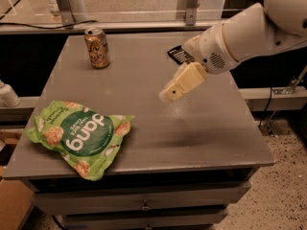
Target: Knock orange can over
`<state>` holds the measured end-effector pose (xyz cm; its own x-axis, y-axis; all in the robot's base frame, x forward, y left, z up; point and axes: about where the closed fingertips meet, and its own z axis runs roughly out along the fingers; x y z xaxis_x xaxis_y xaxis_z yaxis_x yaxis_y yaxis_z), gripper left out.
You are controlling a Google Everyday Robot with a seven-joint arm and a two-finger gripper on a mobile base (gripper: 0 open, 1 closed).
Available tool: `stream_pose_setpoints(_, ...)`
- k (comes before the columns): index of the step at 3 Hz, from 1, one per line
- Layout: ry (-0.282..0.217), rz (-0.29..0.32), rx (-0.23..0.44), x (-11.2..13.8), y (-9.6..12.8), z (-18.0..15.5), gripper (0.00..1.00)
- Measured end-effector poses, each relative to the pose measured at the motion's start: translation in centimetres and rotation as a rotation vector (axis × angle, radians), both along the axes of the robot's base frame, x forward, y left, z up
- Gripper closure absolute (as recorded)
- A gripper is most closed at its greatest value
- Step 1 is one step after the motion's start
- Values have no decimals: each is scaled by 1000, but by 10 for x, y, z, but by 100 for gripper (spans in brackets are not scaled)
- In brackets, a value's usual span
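The orange can (97, 47) stands upright at the far left of the grey table (216, 128), near the far edge, with its silver top showing; the print on its side is too mottled to read. The gripper (167, 96) hangs over the middle of the table, well to the right of the can and nearer than it, angled down and to the left. Its cream fingers (184, 78) are wide open, though they overlap in this view, with nothing between them. The white arm (249, 30) comes in from the upper right, where the picture's edge cuts it off. It covers part of a flat black snack bar (178, 54) on the far right of the table – only the bar's left end shows. A green chip bag (81, 138) lies flat at the near left corner
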<state>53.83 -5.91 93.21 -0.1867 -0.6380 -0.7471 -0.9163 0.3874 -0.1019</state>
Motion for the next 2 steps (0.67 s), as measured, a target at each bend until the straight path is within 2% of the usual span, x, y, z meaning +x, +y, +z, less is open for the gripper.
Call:
stream_pose_setpoints(1,-17,-11,49,7,7,-2,0)
stream_pose_setpoints(2,-32,-46,135,17,18,-12,0)
